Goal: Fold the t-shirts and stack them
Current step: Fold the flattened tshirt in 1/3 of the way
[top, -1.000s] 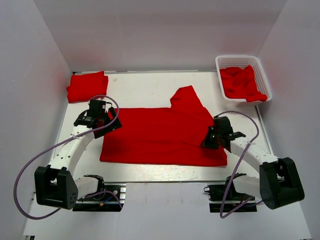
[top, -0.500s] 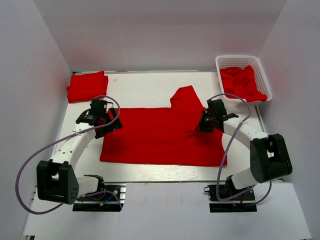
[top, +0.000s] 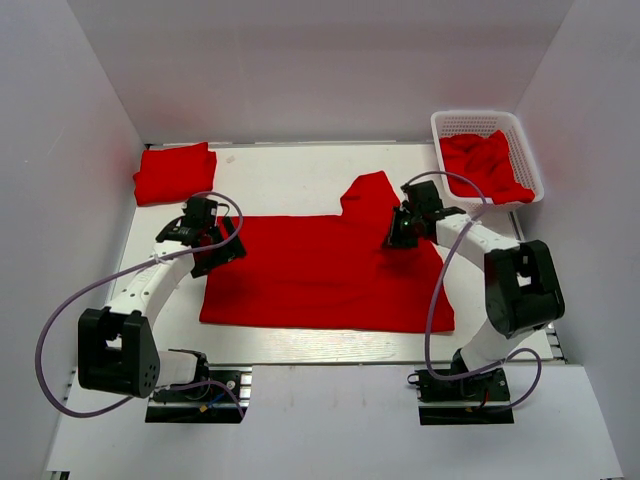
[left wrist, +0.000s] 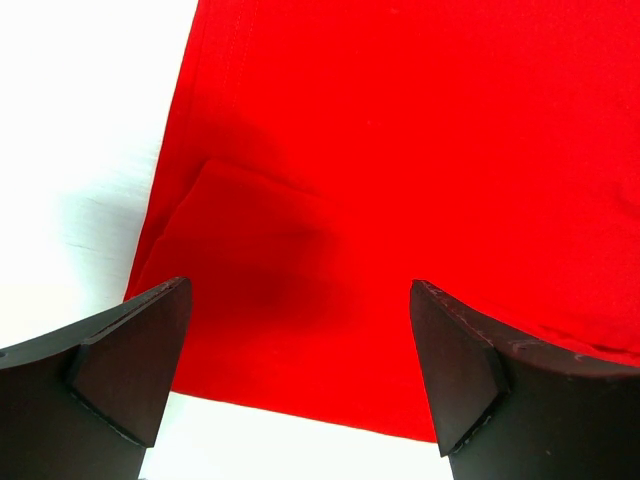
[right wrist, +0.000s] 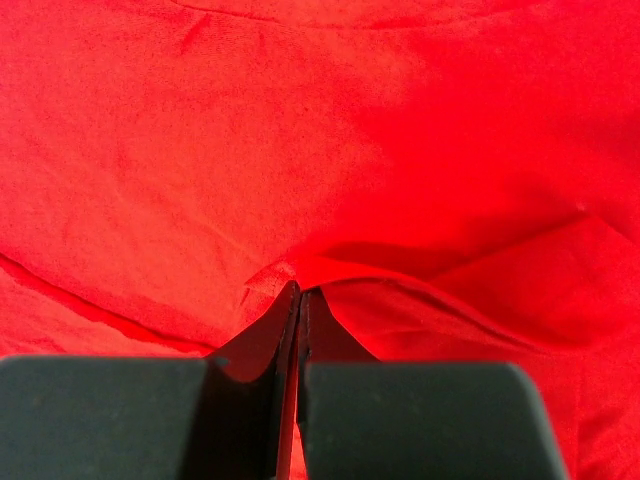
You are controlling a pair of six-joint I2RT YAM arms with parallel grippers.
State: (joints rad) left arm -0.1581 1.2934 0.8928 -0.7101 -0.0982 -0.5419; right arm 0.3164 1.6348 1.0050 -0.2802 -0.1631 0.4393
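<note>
Right, the spread t-shirt [top: 320,280] is lying flat across the middle of the desk [top: 290,170], with a flap [top: 370,195] of it pointing toward the far side, right of centre. The right hand [top: 398,232] is sitting on the cloth just below that flap. In the right wrist view its jaws are pressing together with a thin raised ridge of red fabric pinched between them, and creases are running out from the pinch to either side. The left hand [top: 207,247] is positioned over the shirt's left edge. In the left wrist view its fingers [left wrist: 130,350] are standing wide apart and gripping nothing. Red cloth is filling the gap between them, and white desk is showing at the left and along the bottom. I can't tell whether the fingertips are touching the fabric. The folded t-shirt [top: 175,172] is sitting at the far left corner of the desk, just beyond the left hand. The crumpled t-shirts [top: 483,165] are lying piled inside the white basket [top: 480,119] at the far right corner.
</note>
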